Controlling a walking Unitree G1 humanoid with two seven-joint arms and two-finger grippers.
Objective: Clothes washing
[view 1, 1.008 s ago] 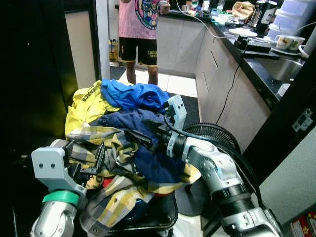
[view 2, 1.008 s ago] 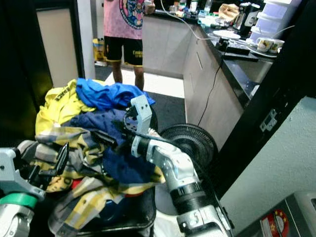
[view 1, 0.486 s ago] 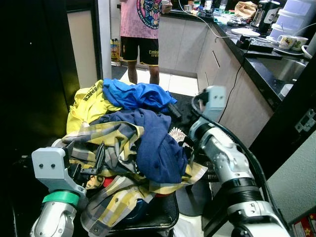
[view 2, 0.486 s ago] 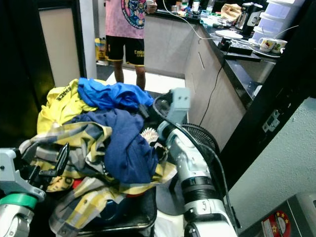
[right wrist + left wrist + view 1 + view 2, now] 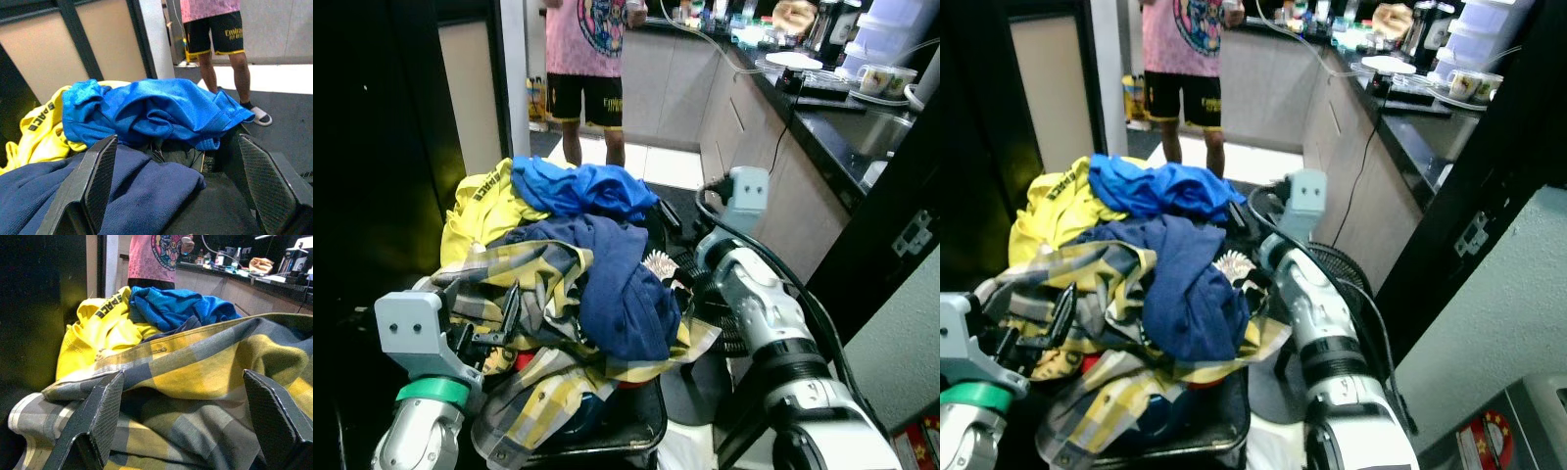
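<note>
A heap of clothes fills a black basket [image 5: 641, 423]: a yellow jersey [image 5: 484, 211], a bright blue shirt [image 5: 579, 186], a navy garment [image 5: 625, 289] and a yellow-grey plaid shirt [image 5: 540, 279]. My left gripper [image 5: 480, 305] is at the heap's near left. It is open, with its fingers [image 5: 105, 416] on either side of the plaid shirt [image 5: 195, 382] and nothing gripped. My right gripper [image 5: 666, 223] is at the heap's far right side. It stands open and empty, facing the blue shirt [image 5: 156, 110] over the navy garment [image 5: 98, 196].
A black floor fan [image 5: 1349, 272] stands behind my right arm. A person in a pink shirt and black shorts [image 5: 592, 59] stands at the back. A kitchen counter [image 5: 822, 108] with cups and appliances runs along the right. A dark door [image 5: 372, 147] is on the left.
My right arm has drawn back from the middle of the heap to its far right side. The navy garment now lies draped over the plaid shirt. My left arm has not moved.
</note>
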